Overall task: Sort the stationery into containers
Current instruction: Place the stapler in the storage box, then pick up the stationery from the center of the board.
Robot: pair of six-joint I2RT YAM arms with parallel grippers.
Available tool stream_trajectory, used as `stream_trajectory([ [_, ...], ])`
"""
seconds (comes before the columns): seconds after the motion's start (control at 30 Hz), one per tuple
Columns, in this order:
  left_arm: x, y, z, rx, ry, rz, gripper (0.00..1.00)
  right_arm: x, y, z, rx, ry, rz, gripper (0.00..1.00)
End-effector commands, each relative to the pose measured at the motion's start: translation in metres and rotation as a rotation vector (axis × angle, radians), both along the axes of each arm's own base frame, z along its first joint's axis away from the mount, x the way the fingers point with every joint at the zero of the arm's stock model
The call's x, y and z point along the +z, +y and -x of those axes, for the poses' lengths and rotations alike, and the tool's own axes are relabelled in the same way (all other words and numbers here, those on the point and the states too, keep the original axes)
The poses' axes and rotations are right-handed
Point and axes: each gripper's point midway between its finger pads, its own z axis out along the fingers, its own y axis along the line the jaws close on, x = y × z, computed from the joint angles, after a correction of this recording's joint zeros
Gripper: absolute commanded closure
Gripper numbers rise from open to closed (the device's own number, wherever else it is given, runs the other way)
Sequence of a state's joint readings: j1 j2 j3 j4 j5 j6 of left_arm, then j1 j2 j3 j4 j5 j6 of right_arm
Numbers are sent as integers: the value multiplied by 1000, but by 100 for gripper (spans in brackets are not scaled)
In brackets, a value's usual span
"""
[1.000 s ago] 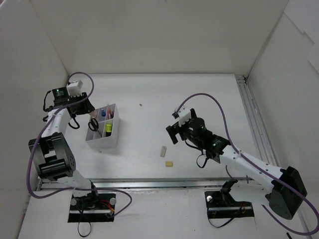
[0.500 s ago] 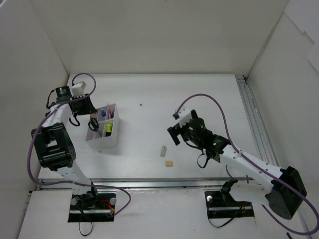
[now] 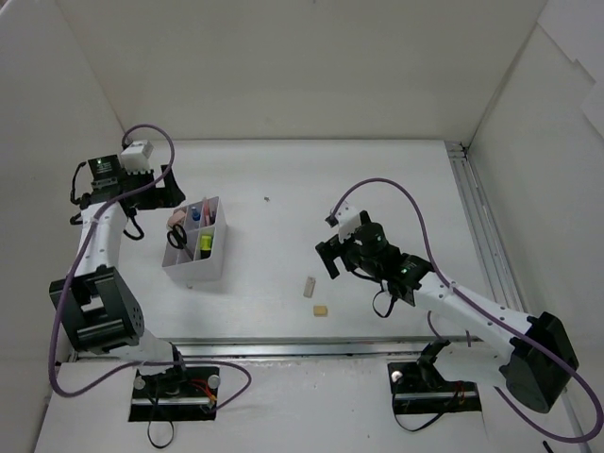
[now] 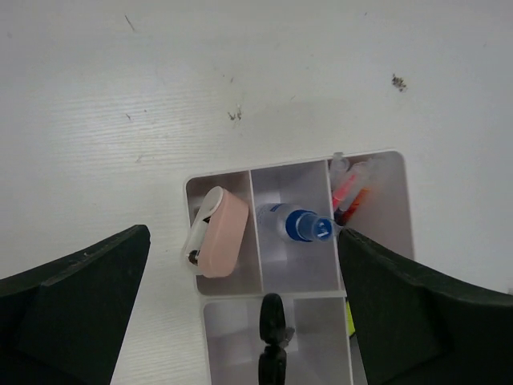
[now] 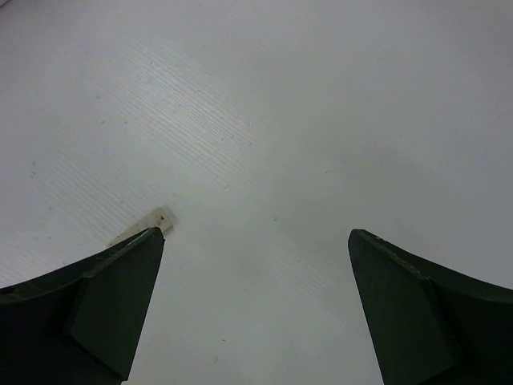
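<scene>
My left claw [image 4: 240, 241] hangs spread wide near the box [image 4: 377, 172], gripping nothing; my right claw [image 5: 255, 237] gapes empty over the counter [image 5: 321, 120] beside an eraser [image 5: 159, 216].

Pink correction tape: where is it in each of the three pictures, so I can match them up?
Top external: the pink correction tape is at the left of the picture, in the upper-left compartment of the white box.
Left wrist: the tape is just left of the middle, in the box's upper-left compartment.
Right wrist: not in it.
Shared landmark: the blue-capped bottle, in the compartment right beside the tape.
</scene>
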State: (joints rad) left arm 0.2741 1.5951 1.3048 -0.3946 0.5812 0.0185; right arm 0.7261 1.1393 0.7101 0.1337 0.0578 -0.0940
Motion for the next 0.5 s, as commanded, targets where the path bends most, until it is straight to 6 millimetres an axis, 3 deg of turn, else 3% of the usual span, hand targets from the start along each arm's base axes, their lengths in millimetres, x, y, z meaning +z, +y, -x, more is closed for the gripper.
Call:
stream_trajectory([
  [0.0,73,-5,8,20,-178,-34,0,14,12,-2,-5,5,-94,2],
  [0.23,100,-16,43,83,-246,-7,0,7,9,8,-26,53,-129,2],
  [0.27,102,-24,48,71,-255,11,0,5,9,10,-22,63,-128,2],
  [0.3,116,-33,55,42,-304,19,0,-1,6,13,-32,86,-118,2],
  [0.33,111,-43,62,21,-297,32,1,-3,6,15,-36,100,-121,2],
  [0.37,112,-64,67,-32,-299,42,1,-7,4,18,-46,120,-121,2],
  [0.43,110,-87,81,-65,-290,34,0,-17,0,26,-79,168,-147,2],
  [0.47,108,-116,89,-139,-284,37,1,-17,-2,28,-104,172,-166,2],
])
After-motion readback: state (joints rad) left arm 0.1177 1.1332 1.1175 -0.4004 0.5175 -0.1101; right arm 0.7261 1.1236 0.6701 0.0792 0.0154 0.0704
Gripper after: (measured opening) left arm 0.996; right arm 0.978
